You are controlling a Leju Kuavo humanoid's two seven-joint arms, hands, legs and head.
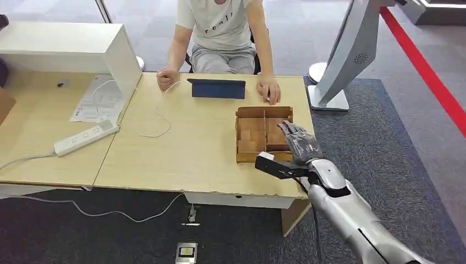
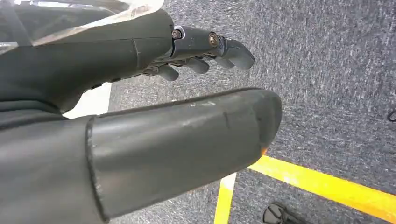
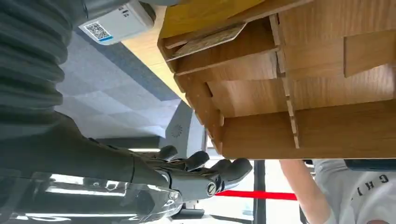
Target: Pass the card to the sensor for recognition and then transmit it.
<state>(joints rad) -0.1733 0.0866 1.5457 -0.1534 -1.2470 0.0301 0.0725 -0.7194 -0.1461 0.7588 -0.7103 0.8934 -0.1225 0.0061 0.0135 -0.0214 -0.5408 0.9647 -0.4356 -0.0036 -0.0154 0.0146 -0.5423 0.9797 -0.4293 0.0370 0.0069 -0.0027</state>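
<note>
Your right hand (image 1: 299,142) hovers empty, fingers spread, over the wooden divider box (image 1: 250,135) at the table's (image 1: 181,154) right edge. Card (image 3: 208,41) probably lies in the box's near corner compartment; lower fingers there, pinch flat. Left hand (image 2: 187,93) hangs loose, empty.

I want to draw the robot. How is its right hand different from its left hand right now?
The right hand is raised over the wooden divided box on the table; the left hand hangs over grey carpet with a yellow line. The right hand is near a person's hand; the left hand has no person near it. Both hands are dark grey, hold nothing, and have their fingers apart.
</note>
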